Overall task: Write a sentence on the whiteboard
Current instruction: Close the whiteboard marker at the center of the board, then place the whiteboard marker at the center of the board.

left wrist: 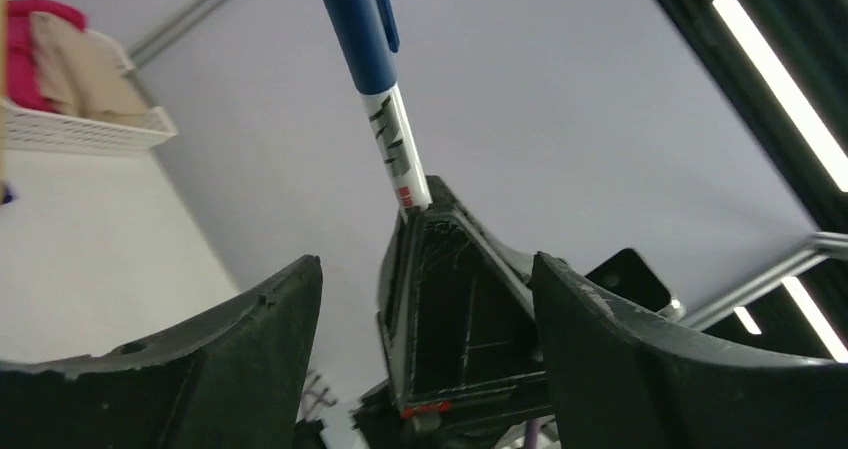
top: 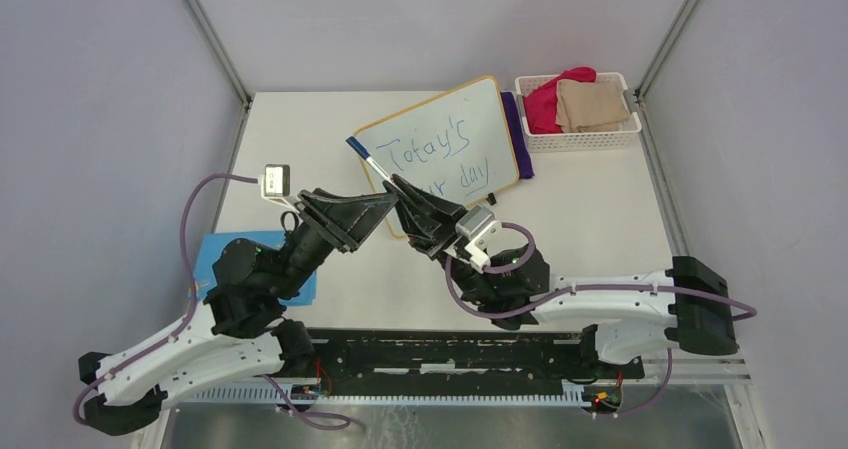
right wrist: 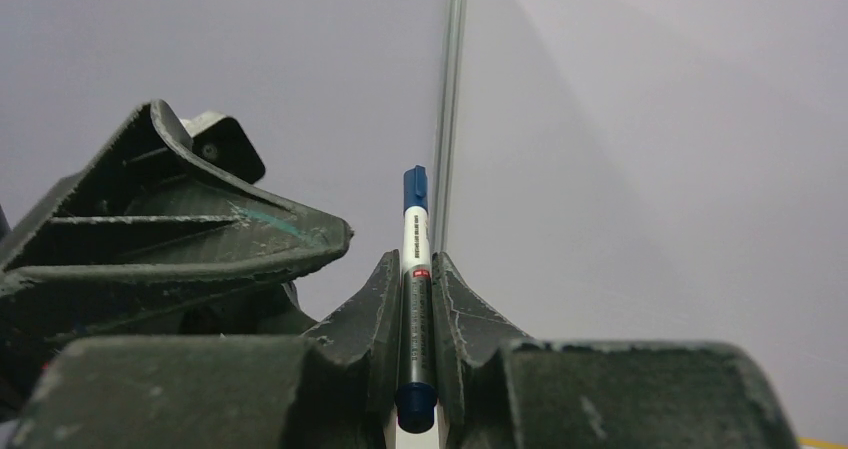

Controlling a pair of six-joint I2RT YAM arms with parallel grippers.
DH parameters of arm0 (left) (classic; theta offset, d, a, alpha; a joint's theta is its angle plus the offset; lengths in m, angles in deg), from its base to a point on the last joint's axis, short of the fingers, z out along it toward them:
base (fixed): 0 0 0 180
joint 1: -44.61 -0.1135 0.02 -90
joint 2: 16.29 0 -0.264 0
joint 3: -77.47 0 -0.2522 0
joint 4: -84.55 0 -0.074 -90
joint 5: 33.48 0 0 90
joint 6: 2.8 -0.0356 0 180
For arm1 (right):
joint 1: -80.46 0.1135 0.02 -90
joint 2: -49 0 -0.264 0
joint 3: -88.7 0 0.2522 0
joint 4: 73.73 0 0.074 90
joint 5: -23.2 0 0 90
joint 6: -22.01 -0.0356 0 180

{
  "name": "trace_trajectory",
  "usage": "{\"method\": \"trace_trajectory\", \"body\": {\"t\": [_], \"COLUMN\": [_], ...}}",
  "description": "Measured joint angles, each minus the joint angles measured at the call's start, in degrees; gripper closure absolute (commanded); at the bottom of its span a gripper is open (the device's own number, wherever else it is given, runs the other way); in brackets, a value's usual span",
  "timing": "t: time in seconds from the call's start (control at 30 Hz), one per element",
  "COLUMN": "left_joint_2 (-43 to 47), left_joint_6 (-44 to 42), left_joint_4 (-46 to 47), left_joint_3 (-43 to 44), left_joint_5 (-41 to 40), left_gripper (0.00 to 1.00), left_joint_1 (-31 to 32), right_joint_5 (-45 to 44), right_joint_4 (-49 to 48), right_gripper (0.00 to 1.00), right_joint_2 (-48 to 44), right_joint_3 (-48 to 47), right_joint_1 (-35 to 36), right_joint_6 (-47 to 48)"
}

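The whiteboard (top: 480, 104) is lying angled on the counter (top: 600, 209) at the upper centre of the overhead view. The sentence (top: 440, 154) is showing in blue: "Totay's" is reading clearly on the top line, while below it only "ur day" is showing past the arms. The board is looking stiff, light and slick, so it is likely to slide under a push. The tan frame edge is the place to take hold, since fingers on the face would probably smear the ink.

Just below it, the right gripper (top: 405, 194) is clamping a marker (right wrist: 416, 234) between its closed-in jaws, the blue clipped end pointing toward the upper left. The barrel is carrying black print and a red patch, too small to read. The left gripper (top: 385, 204) is standing wide, holding nothing, its jaws flanking the right one.

A white basket (top: 580, 134) of red and tan cloths is sitting at the upper right, a blue booklet (top: 215, 249) at the left.
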Motion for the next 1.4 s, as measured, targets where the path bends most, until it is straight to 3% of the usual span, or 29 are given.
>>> {"method": "trace_trajectory", "body": {"t": [0.23,0.47,1.03,1.23,1.4], "left_joint_2": [6.4,7.2,-3.5,-2.8,-2.6], "left_joint_6": [-6.2,-10.7,-11.4,-9.2,-8.1], "left_joint_4": [-16.0,-22.6,-11.7,-7.7,-4.6], "left_joint_3": [0.8,3.0,3.3,3.2,3.1], "left_joint_5": [-6.0,-10.6,-1.6,-3.0,-4.5], "left_gripper": [0.07,0.06,0.05,0.11,0.22], "left_joint_1": [0.1,0.1,0.1,0.1,0.1], "right_joint_5": [-2.8,-4.9,2.2,4.4,5.2], "right_joint_4": [7.1,10.6,9.9,9.7,9.6], "right_gripper": [1.0,1.0,1.0,1.0,1.0], "right_joint_2": [-9.0,-18.2,-20.3,-21.1,-21.5], "right_joint_3": [8.2,16.3,18.5,18.6,18.7], "right_joint_1": [-0.5,-1.3,-1.5,-1.5,-1.5], "right_joint_6": [-0.7,-2.5,-10.9,-12.8,-13.6]}}
